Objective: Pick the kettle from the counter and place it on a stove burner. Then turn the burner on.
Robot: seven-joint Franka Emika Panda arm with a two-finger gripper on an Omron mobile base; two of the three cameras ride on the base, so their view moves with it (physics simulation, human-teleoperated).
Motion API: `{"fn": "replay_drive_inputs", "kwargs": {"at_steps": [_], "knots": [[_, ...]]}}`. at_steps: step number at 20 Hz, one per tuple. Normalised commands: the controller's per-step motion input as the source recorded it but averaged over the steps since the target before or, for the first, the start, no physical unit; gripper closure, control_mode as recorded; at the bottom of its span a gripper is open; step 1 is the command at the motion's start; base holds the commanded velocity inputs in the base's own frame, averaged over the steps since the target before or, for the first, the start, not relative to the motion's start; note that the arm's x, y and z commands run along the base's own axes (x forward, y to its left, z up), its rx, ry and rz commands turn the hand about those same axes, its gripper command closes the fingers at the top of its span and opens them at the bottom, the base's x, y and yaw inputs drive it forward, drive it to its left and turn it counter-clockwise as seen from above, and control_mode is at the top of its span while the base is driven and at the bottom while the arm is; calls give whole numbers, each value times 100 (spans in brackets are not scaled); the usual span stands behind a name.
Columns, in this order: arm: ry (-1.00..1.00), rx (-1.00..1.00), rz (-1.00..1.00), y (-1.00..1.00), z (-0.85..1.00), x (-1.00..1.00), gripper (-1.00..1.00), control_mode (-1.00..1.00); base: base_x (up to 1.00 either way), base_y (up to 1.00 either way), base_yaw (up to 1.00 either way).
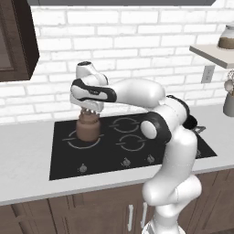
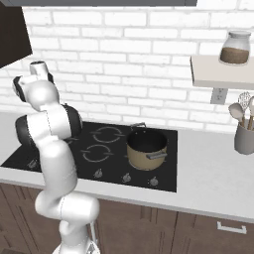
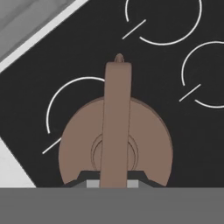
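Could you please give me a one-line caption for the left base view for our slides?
Gripper shut on the kettle by its handle, over the left stove burner of the black cooktop.

White brick wall, brown cabinets

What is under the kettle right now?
Under the kettle lies the black cooktop, with a white burner ring curving out past its body. The ring's middle is covered by the kettle. The pincer is shut on its handle.
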Motion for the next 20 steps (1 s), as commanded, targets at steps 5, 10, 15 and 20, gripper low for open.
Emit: {"fn": "replay_drive_inputs", "kwargs": {"at_steps": [5, 10, 15, 20], "knots": [[4, -4, 0, 12, -13, 27, 100, -100, 0, 0, 0], [0, -5, 0, 6, -25, 25, 100, -100, 0, 0, 0], [2, -4, 0, 9, -21, 8, 100, -100, 0, 0, 0], [5, -3, 0, 16, -16, 0, 100, -100, 0, 0, 0]]}}
